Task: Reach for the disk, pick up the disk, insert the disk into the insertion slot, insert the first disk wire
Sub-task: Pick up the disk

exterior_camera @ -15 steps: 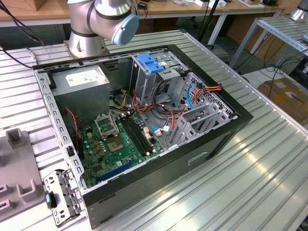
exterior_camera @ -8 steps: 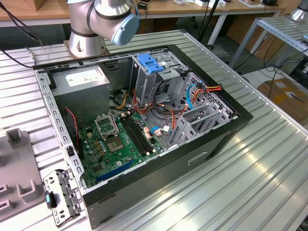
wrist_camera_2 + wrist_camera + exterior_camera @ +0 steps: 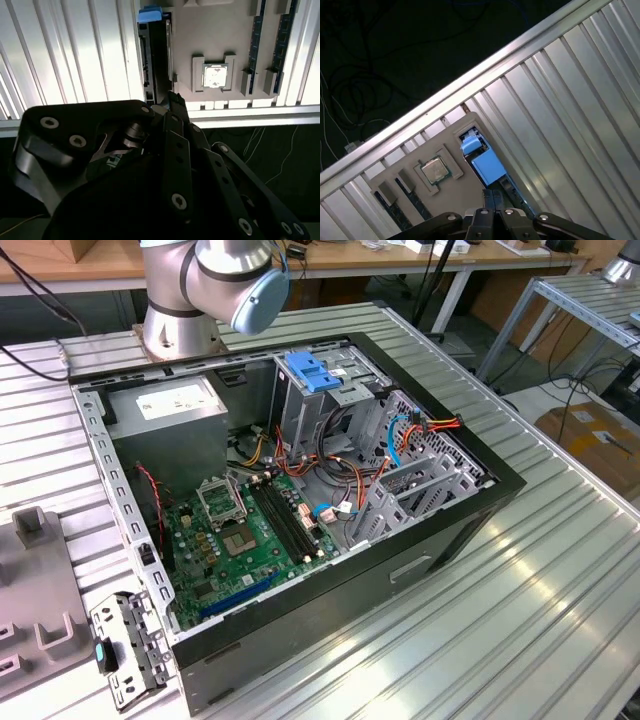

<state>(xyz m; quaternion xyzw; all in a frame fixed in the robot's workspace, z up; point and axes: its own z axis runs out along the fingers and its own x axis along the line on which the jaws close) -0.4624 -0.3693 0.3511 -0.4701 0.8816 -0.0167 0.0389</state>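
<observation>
My gripper (image 3: 493, 200), fingers pressed together. Dark, blue-framed rectangular disk (image 3: 486, 166) just ahead at twelve o'clock, standing on edge in a grey plastic tray (image 3: 451, 131).

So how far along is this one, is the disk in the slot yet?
Nothing looks finished. The disk sits in the grey parts tray, outside the computer case. In hand: the reach, with the hand right at the disk's end in the first wrist view; it isn't gripping the disk. Left: lifting it, seating it in the insertion slot, and the wires beside that.
</observation>
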